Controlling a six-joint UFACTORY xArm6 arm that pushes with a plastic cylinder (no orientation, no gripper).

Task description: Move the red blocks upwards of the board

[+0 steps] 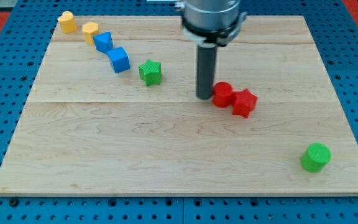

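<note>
A red cylinder-like block (222, 94) and a red star-shaped block (244, 102) lie touching each other right of the board's middle. My tip (204, 96) stands on the board just left of the red cylinder, touching or almost touching its left side. The rod rises from there to the arm's grey head at the view's top.
A green star block (150, 72) lies left of my tip. A blue cube, a blue triangle and two yellow blocks (67, 22) (91, 30) form a diagonal line at the top left. A green cylinder (316, 157) sits at the bottom right. The wooden board (104, 155) rests on a blue pegboard.
</note>
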